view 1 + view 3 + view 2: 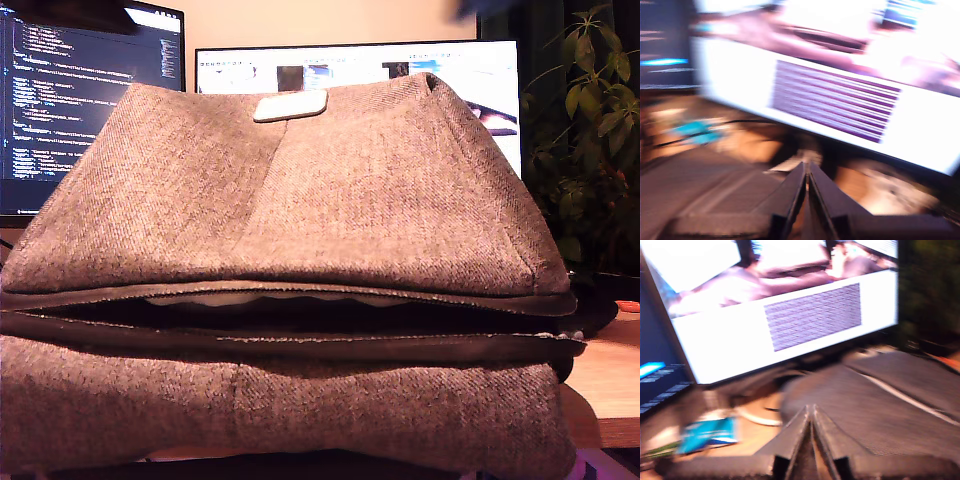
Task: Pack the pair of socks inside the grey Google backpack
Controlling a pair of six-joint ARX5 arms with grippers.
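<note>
The grey Google backpack (300, 190) fills the exterior view, lying with its pale patch (290, 105) on top and its zip opening (300, 315) a dark slit across the front. A pale wavy strip (215, 294) shows just inside the slit; I cannot tell whether it is the pair of socks, which I do not otherwise see. My first gripper (810, 412) is shut and empty, held above the backpack's grey fabric (890, 405). My second gripper (806, 170) is also shut and empty, with grey fabric (700, 185) beside it. Both wrist views are blurred.
Two lit monitors (360, 65) stand behind the backpack, and a leafy plant (590, 130) is at the exterior view's right. A blue-and-white object (710, 435) lies on the wooden desk (610, 380). Dark blurred shapes (70, 12) cross the exterior view's top edge.
</note>
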